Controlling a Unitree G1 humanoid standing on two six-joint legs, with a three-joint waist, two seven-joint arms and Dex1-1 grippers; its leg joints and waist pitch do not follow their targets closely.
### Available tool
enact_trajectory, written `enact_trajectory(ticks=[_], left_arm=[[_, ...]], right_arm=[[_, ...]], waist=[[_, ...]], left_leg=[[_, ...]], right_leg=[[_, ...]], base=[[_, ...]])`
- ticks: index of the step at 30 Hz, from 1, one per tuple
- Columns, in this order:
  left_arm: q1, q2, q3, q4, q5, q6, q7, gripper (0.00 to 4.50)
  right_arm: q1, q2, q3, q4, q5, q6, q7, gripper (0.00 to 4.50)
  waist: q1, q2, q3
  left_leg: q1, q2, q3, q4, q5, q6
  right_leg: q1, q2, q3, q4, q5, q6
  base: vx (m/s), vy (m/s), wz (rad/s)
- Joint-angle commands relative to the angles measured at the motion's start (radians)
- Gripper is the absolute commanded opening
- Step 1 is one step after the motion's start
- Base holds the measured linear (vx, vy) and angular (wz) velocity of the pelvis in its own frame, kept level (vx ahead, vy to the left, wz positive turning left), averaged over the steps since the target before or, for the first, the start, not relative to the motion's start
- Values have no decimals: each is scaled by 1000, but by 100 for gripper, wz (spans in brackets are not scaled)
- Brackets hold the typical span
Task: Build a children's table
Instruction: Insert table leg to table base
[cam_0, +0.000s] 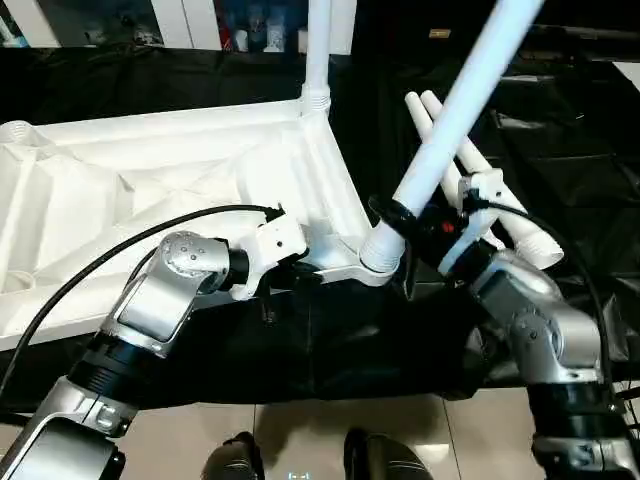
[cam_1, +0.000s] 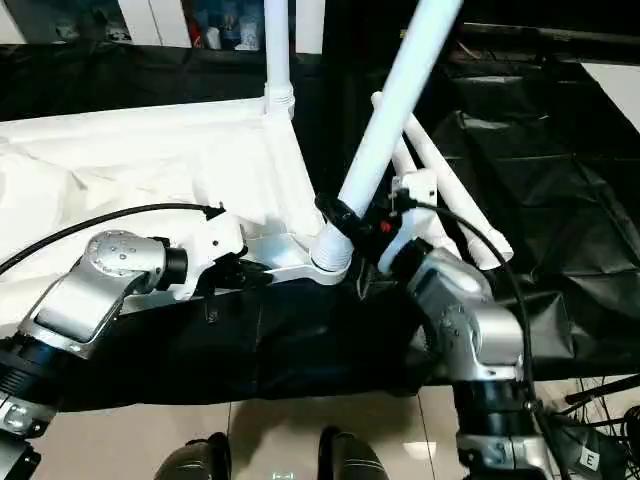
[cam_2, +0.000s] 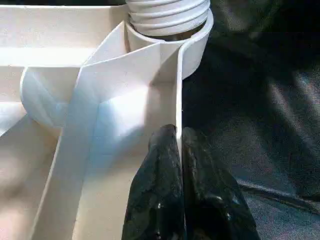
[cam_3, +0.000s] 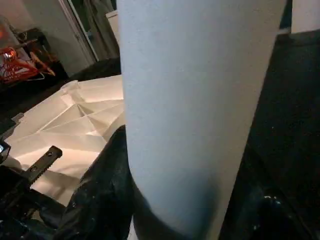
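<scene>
Left arm reaching forward and inward, left gripper (cam_2: 177, 150) pinched tight on the tabletop (cam_0: 150, 190) rim, right forearm angled up, right gripper (cam_0: 400, 225) clamped round 1 tilted leg (cam_0: 470, 90)

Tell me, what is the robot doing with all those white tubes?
It is building a children's table. The white tabletop lies upside down on a black cloth. One leg already stands in a far corner socket. The right tool holds another leg, tilted, with its ribbed end at the near corner socket. The left tool is shut on the tabletop's edge wall by that corner. Two more legs lie on the cloth to the right.
</scene>
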Motion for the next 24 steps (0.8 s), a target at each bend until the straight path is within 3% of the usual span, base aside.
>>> enact_trajectory(ticks=[1,13,24], left_arm=[[31,11,-23,51,24,24,10,0],[15,11,-27,78,23,8,10,0],[13,14,-29,83,24,4,12,0]], right_arm=[[55,1,11,36,-37,7,-17,184],[93,26,2,57,-29,-54,-14,184],[105,-35,118,18,-126,-86,51,184]], waist=[[7,12,-76],[9,16,-75],[9,11,-72]], left_leg=[[15,40,-11,-55,-185,65],[14,40,-13,-60,-214,56],[12,40,-14,-64,-228,56]], right_leg=[[62,-71,46,-68,-224,-228],[60,-72,47,-73,-258,-216],[58,-72,47,-80,-317,-188]], base=[[0,0,0],[0,0,0],[0,0,0]])
